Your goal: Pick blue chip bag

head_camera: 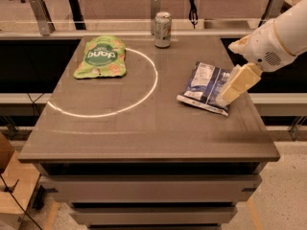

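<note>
In the camera view, the blue chip bag (pixel 202 83) lay flat near the right edge of the table (pixel 144 128), well apart from the green bag (pixel 100 56) and the can (pixel 162 29). The gripper (pixel 227 74) hung at the bag's right end, its two fingers spread and holding nothing, the lower one over the bag's near corner. A good grasp would likely need the jaws lowered astride a crinkled edge, then closed gently so the bag did not slide.
</note>
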`<state>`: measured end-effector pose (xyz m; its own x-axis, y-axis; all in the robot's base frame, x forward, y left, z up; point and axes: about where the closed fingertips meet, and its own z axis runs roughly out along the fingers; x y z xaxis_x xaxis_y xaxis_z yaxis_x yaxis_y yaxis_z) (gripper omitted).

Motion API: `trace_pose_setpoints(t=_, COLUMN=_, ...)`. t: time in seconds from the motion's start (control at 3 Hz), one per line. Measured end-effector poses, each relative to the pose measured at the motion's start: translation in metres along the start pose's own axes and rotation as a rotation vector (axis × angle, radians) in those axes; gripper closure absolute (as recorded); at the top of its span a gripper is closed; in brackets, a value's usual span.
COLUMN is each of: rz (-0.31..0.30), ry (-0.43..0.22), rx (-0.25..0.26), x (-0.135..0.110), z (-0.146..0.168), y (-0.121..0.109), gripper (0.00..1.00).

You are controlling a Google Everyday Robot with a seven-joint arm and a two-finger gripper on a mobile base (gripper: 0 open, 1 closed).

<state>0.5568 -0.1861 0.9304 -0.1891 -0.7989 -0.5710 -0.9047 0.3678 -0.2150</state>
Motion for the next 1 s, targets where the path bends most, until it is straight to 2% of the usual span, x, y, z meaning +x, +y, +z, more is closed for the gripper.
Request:
trace_pose_setpoints(t=0.33, rz=0.033, ry=0.02, rx=-0.016, x=0.013, z=0.029, y=-0.01, gripper=0.0)
trace_pose_setpoints(t=1.0, rz=0.077, ry=0.095, rx=-0.096, x=0.038, z=0.085, y=-0.007, gripper=0.0)
